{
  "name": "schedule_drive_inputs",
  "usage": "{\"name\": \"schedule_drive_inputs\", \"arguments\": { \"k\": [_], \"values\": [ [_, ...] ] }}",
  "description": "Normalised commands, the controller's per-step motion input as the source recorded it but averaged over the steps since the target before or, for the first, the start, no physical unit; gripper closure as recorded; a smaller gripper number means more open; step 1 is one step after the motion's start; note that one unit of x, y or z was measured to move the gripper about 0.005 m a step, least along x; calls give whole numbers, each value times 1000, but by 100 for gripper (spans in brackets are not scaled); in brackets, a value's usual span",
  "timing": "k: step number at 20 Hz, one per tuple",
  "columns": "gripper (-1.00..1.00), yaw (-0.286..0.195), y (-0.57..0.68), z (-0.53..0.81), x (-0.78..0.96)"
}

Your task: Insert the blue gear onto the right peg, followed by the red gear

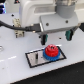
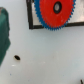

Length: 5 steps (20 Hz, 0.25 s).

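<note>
In the exterior view, lower centre, the black-framed plate (image 1: 35,59) lies beneath the red gear (image 1: 50,51), stacked on the blue gear (image 1: 51,57). Both look light, rigid, slick plastic; grip the rim. Above, the gripper (image 1: 54,36) hangs wide, empty.

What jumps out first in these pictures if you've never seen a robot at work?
The bright red gear catches the eye first, stacked on the wider blue gear, at the exterior view's right end of the black-framed plate. Above them looms the bulky white arm, its hand hanging over the white table with its dark fingers apart, holding nothing.
</note>
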Motion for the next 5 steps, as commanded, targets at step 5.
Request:
{"name": "schedule_drive_inputs", "arguments": {
  "k": [5],
  "values": [
    [-100,0,-12,5,-2]
  ]
}}
